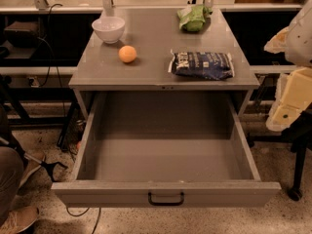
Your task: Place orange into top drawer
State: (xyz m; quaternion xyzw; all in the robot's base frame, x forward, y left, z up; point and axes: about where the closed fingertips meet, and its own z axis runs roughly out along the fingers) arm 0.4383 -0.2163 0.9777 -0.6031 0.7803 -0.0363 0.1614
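The orange (127, 53) is a small round fruit on the grey cabinet top (146, 72), left of centre, in front of the white bowl. The top drawer (165, 191) is pulled fully open below the cabinet top. Its inside is bare and its black handle (166, 199) sits at the centre of the front panel. My gripper (288, 101), with pale cream parts of the arm, is at the right edge of the view. It is beside the drawer's right side, away from the orange, and holds nothing that I can see.
A white bowl (108, 29) stands at the back left of the top. A green bag (193, 17) lies at the back right and a dark blue bag (202, 65) at the front right. A person's leg and shoe (14, 189) are at the lower left.
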